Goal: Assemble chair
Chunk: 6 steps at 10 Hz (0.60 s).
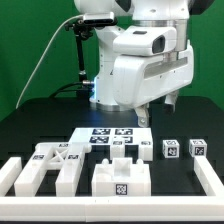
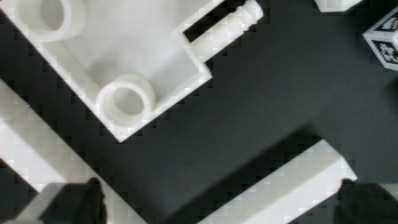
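- Green wall backs a black desk (image 1: 40,130) that is fenced by plain white border rails (image 1: 12,176).
- The chair (image 1: 120,180) is not yet built. It lies as loose matte white plastic parts with black-and-white square tags, spread over the near half of the desk from nine o'clock round to three o'clock in the exterior view.
- At about eight o'clock sits a cluster of tagged white bars (image 1: 52,160).
- At six o'clock stands a blocky white stepped part (image 1: 120,176), with one tag facing the camera.
- Toward three o'clock two small tagged white cubes (image 1: 172,150) sit side by side but apart. Another white piece (image 1: 147,150) lies near them, at their nine o'clock.
- The wrist view shows a flat white panel with two round ringed sockets (image 2: 151,70) and a dark slot, lying flat on the desk. A tagged cube lies well apart from it.
- The thin white marker board (image 1: 110,136) lies mid-desk, at twelve o'clock from the stepped part.
- The pincer (image 1: 157,110) (image 2: 210,205) hangs above the desk at about one o'clock from the marker board. Its jaws are spread wide with nothing between them, and the dark fingertips (image 2: 71,200) are blurred in the wrist view.
- The glossy white robot arm (image 1: 145,60) rises at twelve o'clock.
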Motion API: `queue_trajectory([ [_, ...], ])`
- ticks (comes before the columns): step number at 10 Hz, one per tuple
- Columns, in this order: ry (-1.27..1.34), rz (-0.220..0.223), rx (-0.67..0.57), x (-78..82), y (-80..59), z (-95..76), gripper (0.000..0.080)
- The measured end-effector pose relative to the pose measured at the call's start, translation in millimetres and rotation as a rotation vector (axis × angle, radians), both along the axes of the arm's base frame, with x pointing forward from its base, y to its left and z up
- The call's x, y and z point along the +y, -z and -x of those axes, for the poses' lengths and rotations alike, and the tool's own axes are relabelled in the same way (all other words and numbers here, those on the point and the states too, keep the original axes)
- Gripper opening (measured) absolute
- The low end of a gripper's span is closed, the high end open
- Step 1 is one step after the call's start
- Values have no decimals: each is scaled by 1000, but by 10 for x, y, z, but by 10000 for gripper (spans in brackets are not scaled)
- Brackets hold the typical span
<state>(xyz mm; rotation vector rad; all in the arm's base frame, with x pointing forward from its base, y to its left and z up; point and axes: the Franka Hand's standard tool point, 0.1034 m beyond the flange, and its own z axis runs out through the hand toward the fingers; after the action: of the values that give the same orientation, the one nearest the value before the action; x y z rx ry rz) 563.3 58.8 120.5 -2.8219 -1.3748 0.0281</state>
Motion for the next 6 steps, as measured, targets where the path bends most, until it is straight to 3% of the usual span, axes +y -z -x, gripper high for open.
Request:
queue_trajectory([
  [6, 0, 0, 0, 0, 1, 1, 649],
])
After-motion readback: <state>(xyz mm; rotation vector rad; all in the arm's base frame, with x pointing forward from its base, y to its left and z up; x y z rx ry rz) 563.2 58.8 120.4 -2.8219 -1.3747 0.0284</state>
